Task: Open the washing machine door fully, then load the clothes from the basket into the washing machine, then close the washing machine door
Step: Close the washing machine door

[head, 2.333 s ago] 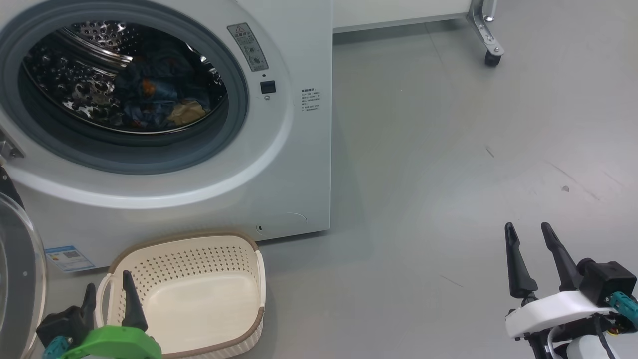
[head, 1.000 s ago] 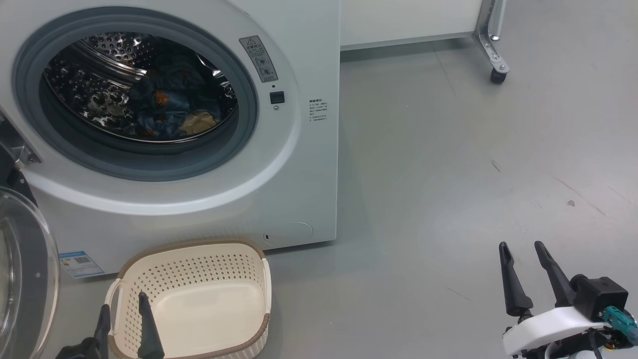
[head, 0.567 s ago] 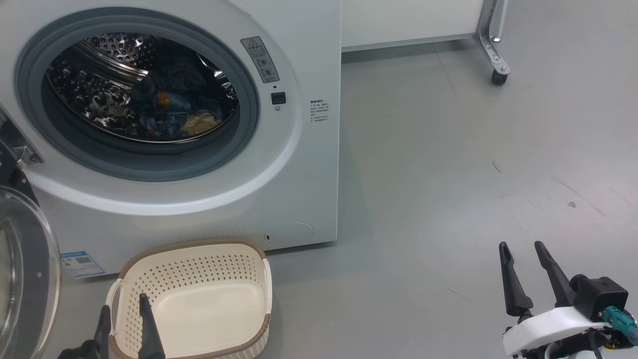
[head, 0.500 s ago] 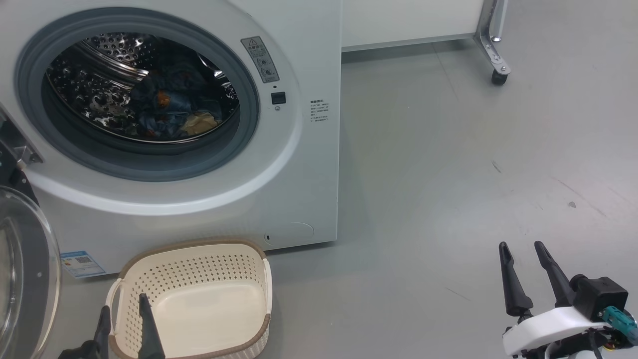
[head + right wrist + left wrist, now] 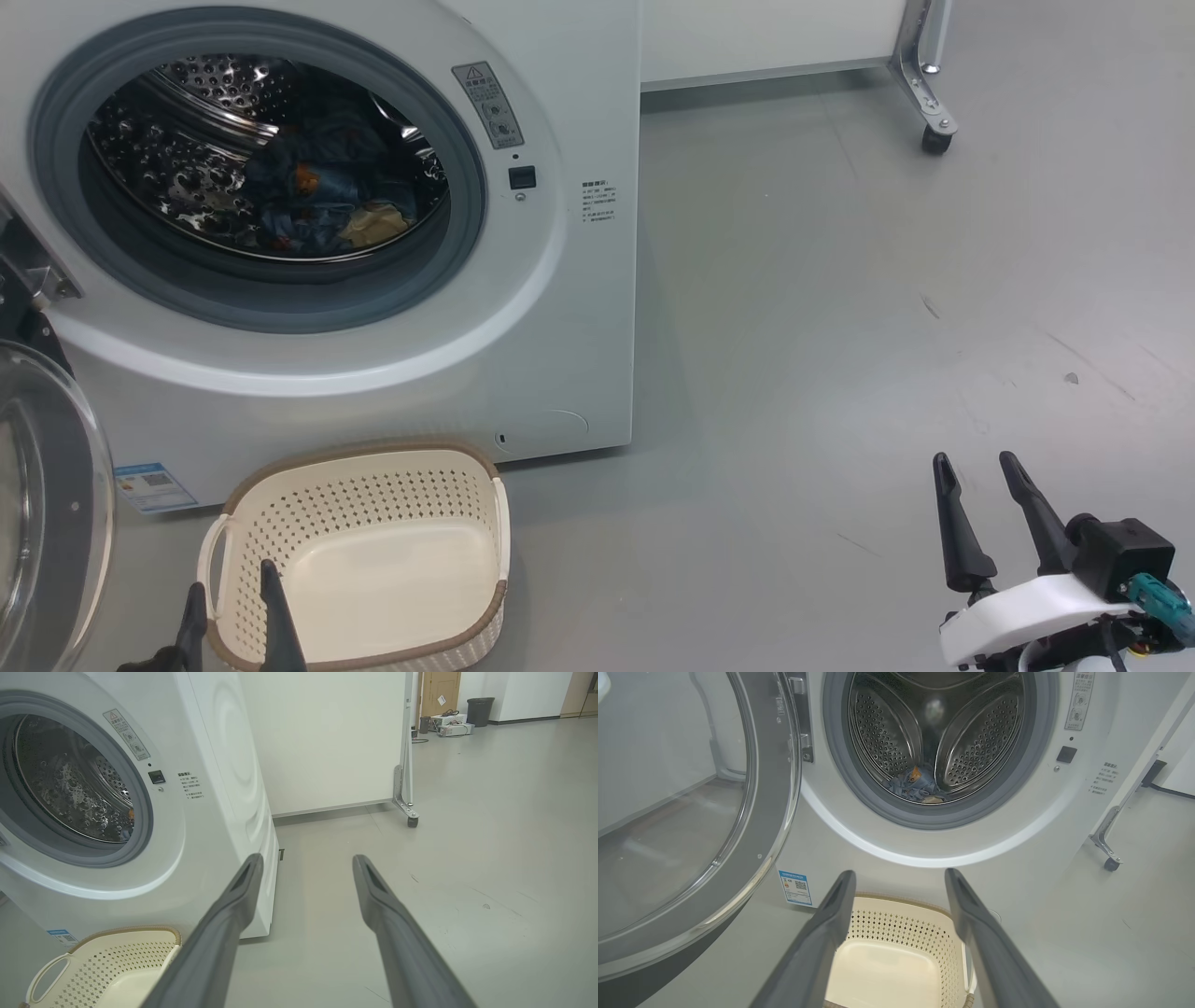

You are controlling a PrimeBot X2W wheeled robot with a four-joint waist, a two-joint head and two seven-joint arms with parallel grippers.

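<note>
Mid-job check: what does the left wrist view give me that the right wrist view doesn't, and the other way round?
Left wrist view: the washing machine door standing open at the left, a straight look into the drum at the clothes, and the left gripper, fingers apart. Right wrist view: the side wall of the washing machine, a dark bin far across the floor, and the right gripper, fingers apart. Both: the round opening and the basket, bare inside where seen.

The head camera looks down on the washing machine (image 5: 560, 308) and basket (image 5: 373, 495). Both wrist cameras sit low facing them, the left head-on and nearer.
</note>
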